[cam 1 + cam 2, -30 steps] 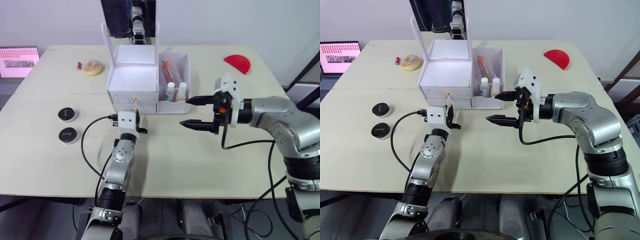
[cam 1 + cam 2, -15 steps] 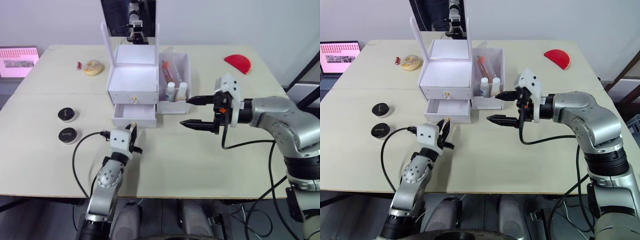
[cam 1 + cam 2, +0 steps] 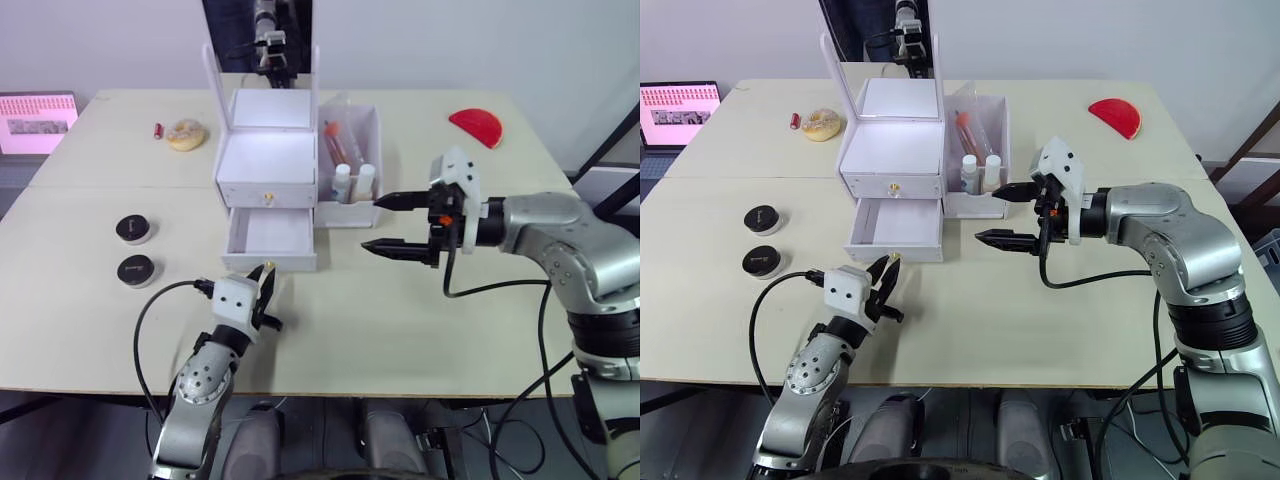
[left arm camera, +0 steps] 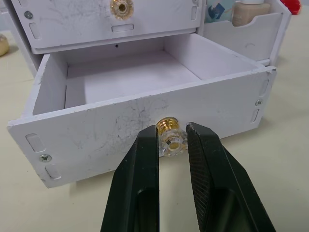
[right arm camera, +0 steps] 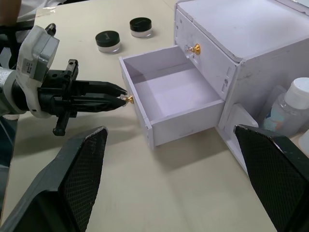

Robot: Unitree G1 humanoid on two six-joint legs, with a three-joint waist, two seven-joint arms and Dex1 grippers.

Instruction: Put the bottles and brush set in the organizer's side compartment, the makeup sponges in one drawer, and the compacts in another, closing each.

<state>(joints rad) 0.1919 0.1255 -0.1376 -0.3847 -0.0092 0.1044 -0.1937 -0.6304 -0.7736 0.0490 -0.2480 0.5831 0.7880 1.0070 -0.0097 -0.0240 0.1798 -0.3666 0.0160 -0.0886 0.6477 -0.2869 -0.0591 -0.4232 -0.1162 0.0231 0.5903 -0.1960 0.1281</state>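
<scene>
A broad, pale, matte worktop carries everything. On it stands the white plastic organizer, boxy and scuffed, with a raised lid; it is set just beyond the left gripper and beside the right gripper. The lower drawer is pulled out, a shallow rectangular tray with smooth, bare inner walls and a scratched front panel. The upper drawer is closed flush. The white side compartment is seen just past the right gripper's jaws; two small round-capped bottles stand upright in it, with a slim reddish brush set behind them.

The right gripper's jaws are spread wide apart and nothing is held between them. The left gripper's ribbed black jaws are nearly closed around the small brass-and-clear knob of the lower drawer; the knob is pinched between them.

Two round black-lidded compacts lie well to the left of the left gripper. A rounded tan sponge lies far beyond it.
</scene>
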